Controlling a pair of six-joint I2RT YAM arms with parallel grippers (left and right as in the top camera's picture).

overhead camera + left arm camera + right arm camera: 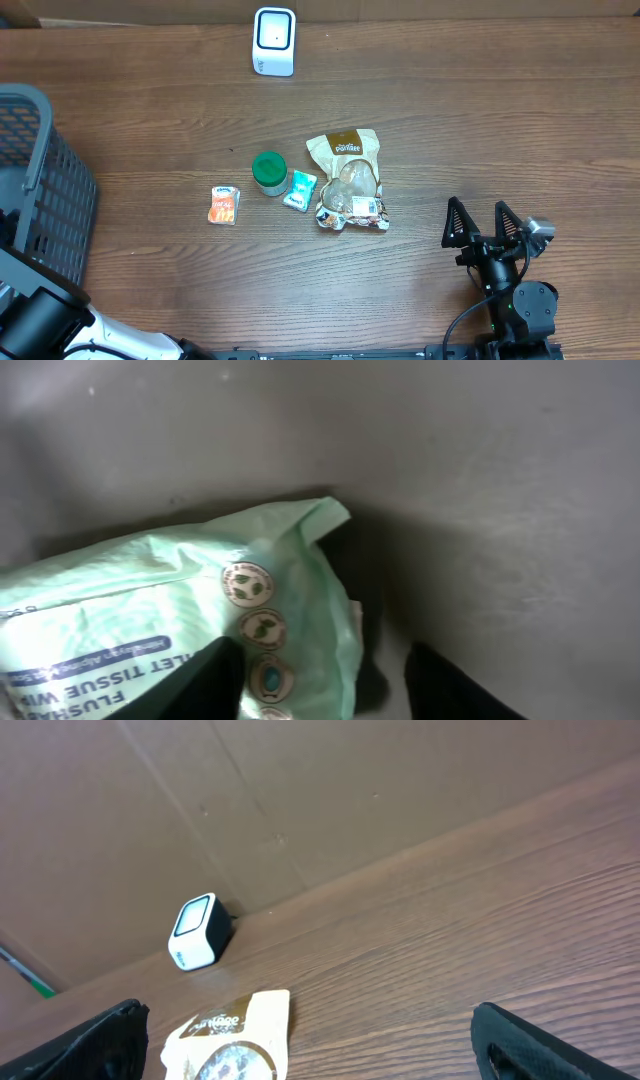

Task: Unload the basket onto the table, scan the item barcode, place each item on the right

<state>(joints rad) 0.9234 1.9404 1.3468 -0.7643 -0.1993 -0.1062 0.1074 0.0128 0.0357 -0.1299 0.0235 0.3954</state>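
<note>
The left gripper (325,665) hangs inside the grey basket (48,205) with its jaws partly apart. A corner of the green wipes pack (150,610) lies under the gap; no clamp on it shows, and it appears to rest on the basket floor. The right gripper (476,210) hovers above the table (520,120), jaws at full spread and empty. The likeliest item to scan next, the snack bag (350,180), lies mid-table near that gripper, and the scanner (274,40) stands at the far edge. The right arm should grasp the bag by a flat edge without creasing the print. It should then find the barcode, not discernible here, and present it square to the scanner window. The green-lidded jar (268,170) and teal sachet (299,190) lie just beside the bag, so the approach is best made from the bag's right side.
</note>
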